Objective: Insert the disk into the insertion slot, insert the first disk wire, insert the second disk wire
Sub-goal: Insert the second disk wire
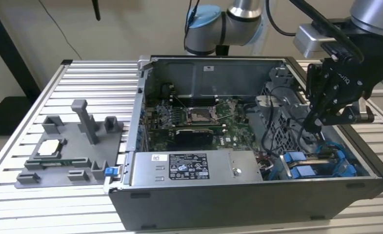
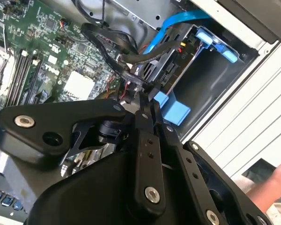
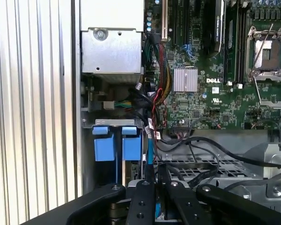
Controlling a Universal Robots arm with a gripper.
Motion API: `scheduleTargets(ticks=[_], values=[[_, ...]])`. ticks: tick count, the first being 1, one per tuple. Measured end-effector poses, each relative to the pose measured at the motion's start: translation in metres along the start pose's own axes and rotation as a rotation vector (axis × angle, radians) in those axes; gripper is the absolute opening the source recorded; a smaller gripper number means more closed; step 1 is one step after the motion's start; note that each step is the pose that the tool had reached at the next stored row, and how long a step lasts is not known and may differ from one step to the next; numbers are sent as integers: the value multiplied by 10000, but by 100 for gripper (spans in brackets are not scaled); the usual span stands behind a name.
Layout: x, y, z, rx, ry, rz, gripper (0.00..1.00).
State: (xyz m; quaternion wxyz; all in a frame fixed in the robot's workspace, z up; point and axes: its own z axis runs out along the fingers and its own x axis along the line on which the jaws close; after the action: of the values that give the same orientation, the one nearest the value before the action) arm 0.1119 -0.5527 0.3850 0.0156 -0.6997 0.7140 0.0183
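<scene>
Jaws pointing down into the case clamp a black wire just beside the blue-railed insertion slot.

The desk is a pale metal top of long parallel slats with grooves between them, and the same ribbed surface runs alongside the case wall in the first wrist view. A dark grey computer case lies on it toward the exterior view's right, with its open side facing up. Just beside the case, on the exterior view's left, a grey holder with upright posts sits flat on the slats.
</scene>
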Motion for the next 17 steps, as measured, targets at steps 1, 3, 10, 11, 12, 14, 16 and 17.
scheduleTargets(ticks=[1, 3, 10, 11, 12, 14, 16, 17], values=[[2, -3, 1, -145, 2, 9, 0], [10, -18, 2, -500, 10, 24, 0], [46, -162, 25, -1399, 28, 67, 0], [52, -185, 29, -1492, 30, 72, 0], [59, -217, 36, -1576, 32, 75, 0], [69, -280, 53, -1666, 33, 80, 0], [79, -348, 75, -1730, 35, 83, 0], [84, -381, 85, -1760, 36, 85, 0]])
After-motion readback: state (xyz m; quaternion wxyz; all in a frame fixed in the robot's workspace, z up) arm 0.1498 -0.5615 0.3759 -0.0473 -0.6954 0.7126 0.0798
